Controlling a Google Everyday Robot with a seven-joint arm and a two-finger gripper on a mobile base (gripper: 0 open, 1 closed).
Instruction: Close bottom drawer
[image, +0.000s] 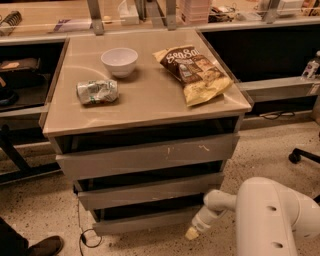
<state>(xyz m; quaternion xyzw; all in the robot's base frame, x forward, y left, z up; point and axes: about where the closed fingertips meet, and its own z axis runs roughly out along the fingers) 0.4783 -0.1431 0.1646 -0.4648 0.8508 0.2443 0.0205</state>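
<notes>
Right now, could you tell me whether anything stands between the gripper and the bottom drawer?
Nothing visible does: the gripper sits low beside the right end of the bottom drawer, with no object between them.

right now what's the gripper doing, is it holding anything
Gripper: cannot be told whether open or closed. Nothing is seen held in it. It is low down, by the right end of the bottom drawer front.

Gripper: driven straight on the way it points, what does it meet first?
Probably the floor. The gripper sits by the right end of the bottom drawer, pointing down and left, seemingly just in front of it; depth is unclear.
</notes>
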